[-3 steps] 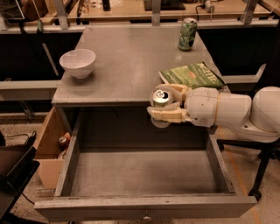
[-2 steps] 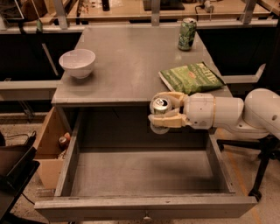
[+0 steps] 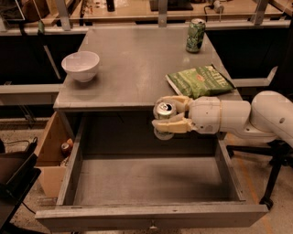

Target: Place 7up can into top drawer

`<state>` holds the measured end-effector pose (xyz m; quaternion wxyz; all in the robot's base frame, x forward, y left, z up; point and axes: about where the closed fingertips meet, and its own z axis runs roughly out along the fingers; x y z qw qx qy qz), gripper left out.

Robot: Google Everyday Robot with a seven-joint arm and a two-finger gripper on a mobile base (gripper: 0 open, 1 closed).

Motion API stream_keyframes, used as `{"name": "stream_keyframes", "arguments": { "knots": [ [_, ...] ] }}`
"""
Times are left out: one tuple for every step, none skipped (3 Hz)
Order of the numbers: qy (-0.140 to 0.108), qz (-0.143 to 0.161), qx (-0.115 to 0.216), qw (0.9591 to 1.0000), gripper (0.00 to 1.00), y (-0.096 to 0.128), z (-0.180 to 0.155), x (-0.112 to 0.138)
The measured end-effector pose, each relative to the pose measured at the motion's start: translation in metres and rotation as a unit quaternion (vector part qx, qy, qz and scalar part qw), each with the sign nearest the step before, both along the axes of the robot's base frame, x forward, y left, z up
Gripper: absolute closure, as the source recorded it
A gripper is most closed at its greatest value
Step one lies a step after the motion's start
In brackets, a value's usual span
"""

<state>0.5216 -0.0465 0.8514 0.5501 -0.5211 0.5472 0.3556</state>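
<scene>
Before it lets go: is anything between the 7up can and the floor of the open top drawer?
Nothing visible. The gripper holds the 7up can upright over the back of the open top drawer, and the drawer floor beneath shows nothing on it.

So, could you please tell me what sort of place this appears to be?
Likely a lab or workshop: wooden workbenches stand behind the grey metal table, and a cardboard box sits on the floor. The robot's hand holds the 7up can above the open top drawer.
</scene>
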Motion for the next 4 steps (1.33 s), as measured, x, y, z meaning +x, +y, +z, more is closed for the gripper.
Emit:
{"name": "stream_keyframes", "arguments": {
  "knots": [
    [0.031, 0.005, 0.015, 0.9994, 1.0, 0.02, -0.032, -0.007],
    [0.068, 0.04, 0.035, 0.9962, 1.0, 0.071, -0.076, -0.017],
    [0.086, 0.063, 0.036, 0.9937, 1.0, 0.11, -0.102, -0.023],
    [0.082, 0.067, 0.037, 0.9937, 1.0, 0.131, -0.128, -0.024]
  ]
}}
